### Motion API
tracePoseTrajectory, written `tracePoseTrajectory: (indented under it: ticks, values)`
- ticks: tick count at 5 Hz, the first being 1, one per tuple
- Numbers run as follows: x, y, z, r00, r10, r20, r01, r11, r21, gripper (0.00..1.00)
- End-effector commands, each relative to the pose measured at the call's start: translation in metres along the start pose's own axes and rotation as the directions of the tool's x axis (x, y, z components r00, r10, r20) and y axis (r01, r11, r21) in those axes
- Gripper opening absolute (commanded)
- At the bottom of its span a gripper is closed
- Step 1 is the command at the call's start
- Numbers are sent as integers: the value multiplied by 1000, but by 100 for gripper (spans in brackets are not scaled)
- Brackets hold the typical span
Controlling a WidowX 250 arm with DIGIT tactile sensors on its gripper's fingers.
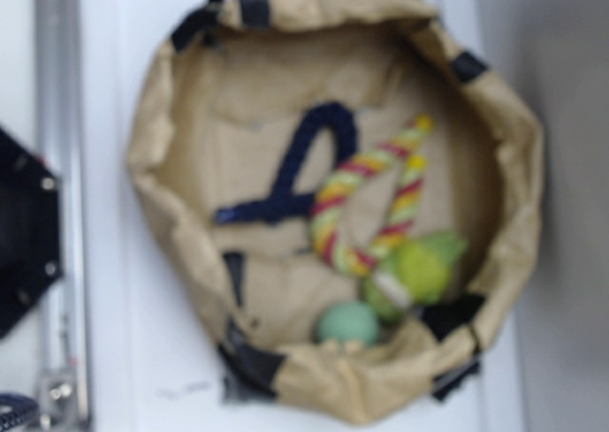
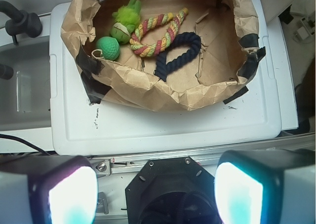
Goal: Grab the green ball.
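Inside the paper bag [image 2: 148, 93], near its wall at the far left of the wrist view, the green ball [image 2: 108, 48] is lying beside the lime fuzzy toy [image 2: 124, 22], almost touching it. The striped rope [image 2: 158, 34] and the dark blue rope [image 2: 177, 55] are resting further right. The fingers [image 2: 73, 197] are standing wide apart and holding nothing, well apart from the bag, above the edge of the white desk [image 2: 163, 128]. From them the ball is lying ahead and to the left, so I judge the coming reach is needing a forward and leftward travel, then a descent over the bag wall.
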State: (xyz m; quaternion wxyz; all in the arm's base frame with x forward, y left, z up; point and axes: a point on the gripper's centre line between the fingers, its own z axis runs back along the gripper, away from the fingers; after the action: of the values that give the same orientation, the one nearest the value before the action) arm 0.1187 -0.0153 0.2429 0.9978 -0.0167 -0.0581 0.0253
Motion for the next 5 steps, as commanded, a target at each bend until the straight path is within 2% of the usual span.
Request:
tracePoseTrajectory:
  ticks: [1,2,3,4,5]
  values:
    - [0,0,0,1000,0,0,0,1000,0,100]
    - [14,10,-41,993,113,35,-112,993,-34,100]
    - [40,-1,-61,974,215,66,-208,973,-101,100]
    - [76,-9,-94,897,441,19,-436,892,-121,100]
    - [97,-13,-122,843,537,-12,-535,837,-114,100]
